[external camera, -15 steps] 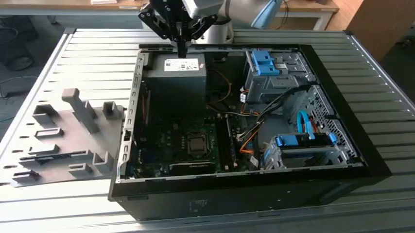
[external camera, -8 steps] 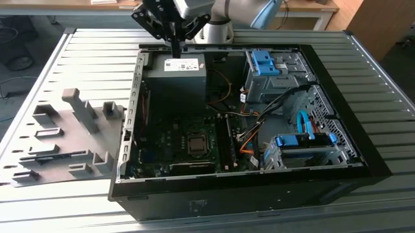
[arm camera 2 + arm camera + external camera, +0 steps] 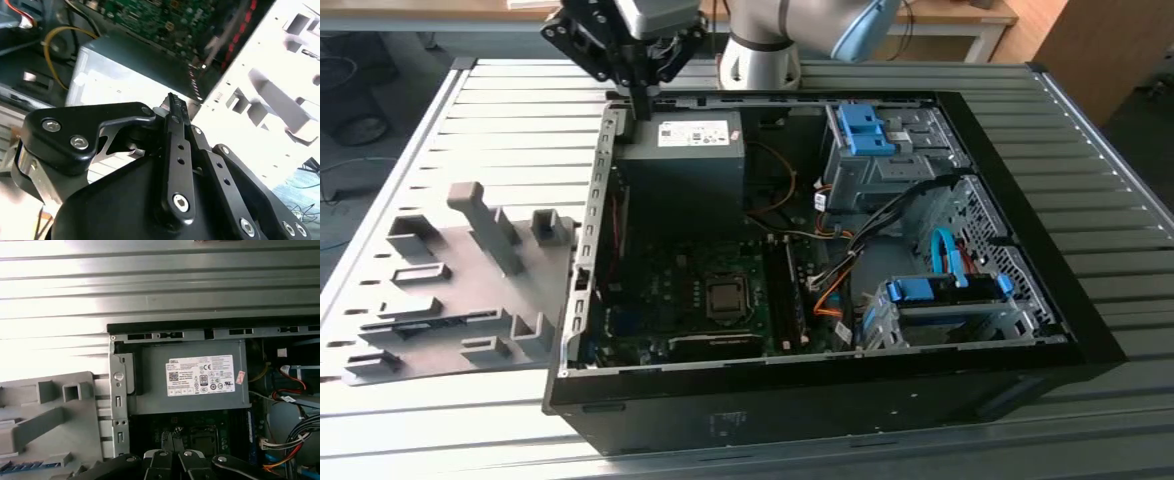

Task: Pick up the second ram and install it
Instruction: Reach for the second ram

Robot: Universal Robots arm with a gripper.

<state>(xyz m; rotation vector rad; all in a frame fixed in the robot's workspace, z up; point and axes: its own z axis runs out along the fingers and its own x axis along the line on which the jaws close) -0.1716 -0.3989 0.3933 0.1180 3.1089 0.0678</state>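
A grey holder (image 3: 491, 238) lies on the left of the slatted metal table (image 3: 494, 120), just beside the left wall of the open case (image 3: 787, 420). The second ram (image 3: 27, 466) rests in the holder's near part. In the first wrist view it shows as a thin blue-green strip, and nothing touches it.

The gripper (image 3: 644, 100) hangs over the case's far left corner. It points down above the far edge of the power supply (image 3: 680, 165), well apart from the ram. In the second wrist view its 2 fingers (image 3: 175, 145) come together at the tips in a narrow pinch, with nothing seen between them.

Near of the power supply, the green board (image 3: 654, 335) lies on the case floor. A square socket (image 3: 722, 294) sits in its middle, and long dark slots (image 3: 781, 290) run along its right side. Further right, orange and black cables (image 3: 834, 265) cross the floor. A far cage (image 3: 865, 130) with a blue latch stands at the far right of the case. A near cage (image 3: 941, 292) with a blue front stands at the near right. The arm's pale base (image 3: 761, 55) stands on the table on the far side of the case.
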